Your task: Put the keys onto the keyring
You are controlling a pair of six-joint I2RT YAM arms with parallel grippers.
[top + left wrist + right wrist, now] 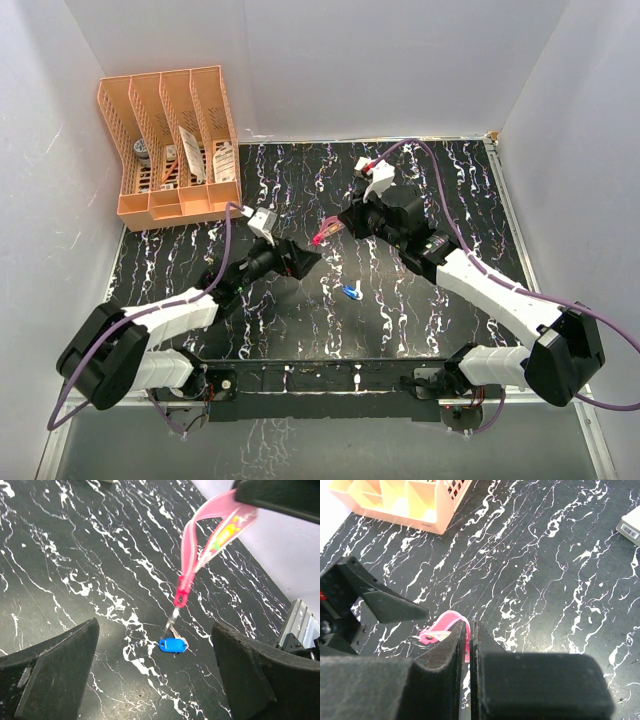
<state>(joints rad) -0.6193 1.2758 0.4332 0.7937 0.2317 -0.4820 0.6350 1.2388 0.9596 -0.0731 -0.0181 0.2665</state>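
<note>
— Black, white-veined marble tabletop (300, 185). The keys?
— Blue-headed silvery key (172, 645) lies on it. Slim magenta clip (181, 594) hangs just above, on a pink fabric strap (200, 540) pinched by the right gripper (470, 626).
— Left gripper (155, 625)?
— Spread wide, empty. Hold the strap steady and move level onto the hanging magenta clip.

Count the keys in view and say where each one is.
1. The blue key lies on the table between the arms. No others show; the arms could hide some.
</note>
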